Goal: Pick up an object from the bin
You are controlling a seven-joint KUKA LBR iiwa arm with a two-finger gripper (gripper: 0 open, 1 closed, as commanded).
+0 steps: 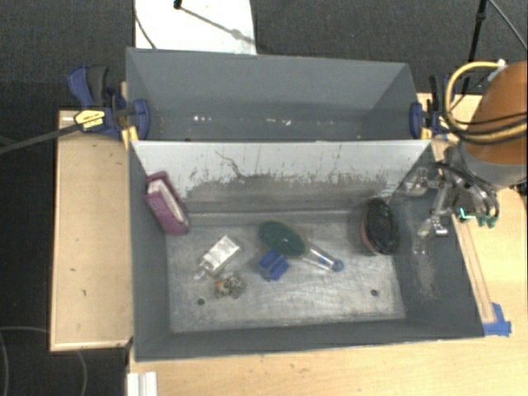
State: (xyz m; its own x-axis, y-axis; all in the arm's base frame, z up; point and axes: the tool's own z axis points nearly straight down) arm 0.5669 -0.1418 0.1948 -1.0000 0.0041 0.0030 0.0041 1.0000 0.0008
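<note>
Jaws: whether they stand apart or together cannot be told. At far left a purple box [167, 203] leans on the bin [289, 324] wall, awkward to get round. Left of centre lies a crumpled silver piece [219, 254]. A blue block [273, 265] touching a green disc [283, 238] risks a double grab. Right of centre, the black oval thing [381, 226] is nearest, looks rounded and could slip. At the right edge the gripper [445, 211] hangs over the sloping side wall, with the arm entering from the upper right.
</note>
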